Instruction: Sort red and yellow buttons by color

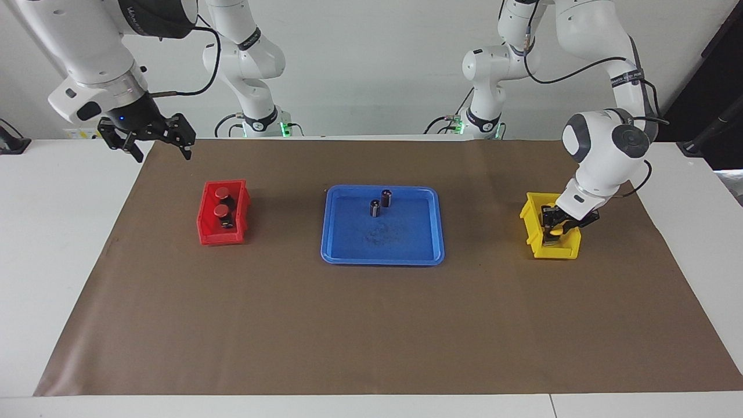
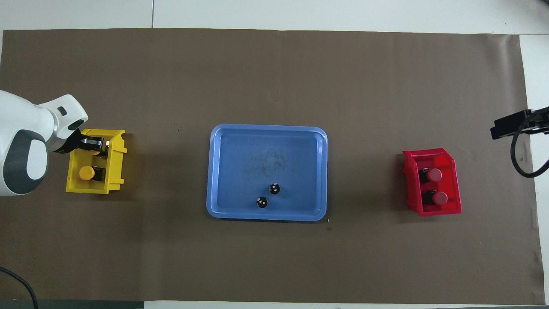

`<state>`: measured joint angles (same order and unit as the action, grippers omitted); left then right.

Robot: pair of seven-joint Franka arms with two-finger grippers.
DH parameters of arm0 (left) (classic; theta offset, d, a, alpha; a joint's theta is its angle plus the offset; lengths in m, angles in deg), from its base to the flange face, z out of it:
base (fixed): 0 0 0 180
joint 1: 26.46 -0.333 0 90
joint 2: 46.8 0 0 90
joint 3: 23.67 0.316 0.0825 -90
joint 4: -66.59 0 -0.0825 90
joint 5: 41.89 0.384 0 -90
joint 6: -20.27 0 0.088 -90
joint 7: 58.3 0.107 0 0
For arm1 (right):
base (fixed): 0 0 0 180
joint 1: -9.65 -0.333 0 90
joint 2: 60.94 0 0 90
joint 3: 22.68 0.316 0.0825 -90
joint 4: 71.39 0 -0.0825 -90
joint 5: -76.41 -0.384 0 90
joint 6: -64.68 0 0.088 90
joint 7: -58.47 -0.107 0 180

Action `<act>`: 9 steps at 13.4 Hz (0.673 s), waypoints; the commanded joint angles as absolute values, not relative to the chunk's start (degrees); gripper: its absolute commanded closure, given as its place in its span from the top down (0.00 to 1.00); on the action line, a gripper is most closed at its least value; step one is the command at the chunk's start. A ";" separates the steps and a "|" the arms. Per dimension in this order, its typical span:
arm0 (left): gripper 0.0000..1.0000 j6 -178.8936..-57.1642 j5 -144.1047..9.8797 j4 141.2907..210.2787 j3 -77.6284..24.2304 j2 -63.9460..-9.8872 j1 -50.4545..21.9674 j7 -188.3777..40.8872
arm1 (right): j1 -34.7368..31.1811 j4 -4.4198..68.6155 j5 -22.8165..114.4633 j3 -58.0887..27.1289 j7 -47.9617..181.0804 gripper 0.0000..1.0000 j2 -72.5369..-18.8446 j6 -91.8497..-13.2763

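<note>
Tray (image 1: 348, 255) mid-table, two cylinders (image 1: 381, 203) in it on the side nearer the robots. One bin (image 1: 210, 237) toward right arm's end, two buttons (image 1: 221, 201) inside. Another bin (image 1: 531, 227) toward left arm's end, two buttons (image 2: 87, 173) visible inside

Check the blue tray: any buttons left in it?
None. The blue tray holds only two dark cylinders; both red buttons sit in the red bin.

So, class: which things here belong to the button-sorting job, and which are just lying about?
Job:
red buttons in the red bin
yellow buttons in the yellow bin
left gripper down in the yellow bin

Lying about:
two dark cylinders
blue tray
</note>
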<state>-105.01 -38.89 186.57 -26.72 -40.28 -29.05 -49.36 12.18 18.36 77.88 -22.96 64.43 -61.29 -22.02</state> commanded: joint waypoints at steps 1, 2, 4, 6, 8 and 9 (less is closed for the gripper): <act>0.02 -107.08 -40.48 186.64 -25.78 -39.42 -28.57 -47.84 | 12.37 17.55 78.61 -22.68 63.04 1.00 -61.30 -21.10; 0.01 -107.09 -40.48 186.64 -25.78 -39.42 -28.57 -47.84 | 12.55 17.55 78.52 -22.68 63.04 1.00 -61.30 -21.10; 0.07 -107.17 -40.48 186.64 -25.87 -39.42 -28.57 -47.84 | 12.55 17.55 78.52 -22.77 63.13 1.00 -61.30 -21.01; 0.30 -107.09 -40.48 186.64 -25.78 -39.42 -28.48 -47.84 | 12.46 17.55 78.26 -22.77 63.13 1.00 -61.30 -21.27; 0.46 -107.09 -40.48 186.73 -25.87 -39.42 -28.48 -47.84 | 12.46 17.64 78.17 -22.77 63.13 1.00 -61.30 -21.19; 0.50 -107.09 -40.48 186.73 -25.87 -39.42 -28.48 -47.84 | 12.46 17.64 78.08 -22.68 63.04 1.00 -61.30 -21.19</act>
<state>-105.86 -38.90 186.57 -26.65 -40.02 -29.05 -49.30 12.23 18.28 77.88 -23.05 63.94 -61.29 -22.02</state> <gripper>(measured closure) 0.537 0.000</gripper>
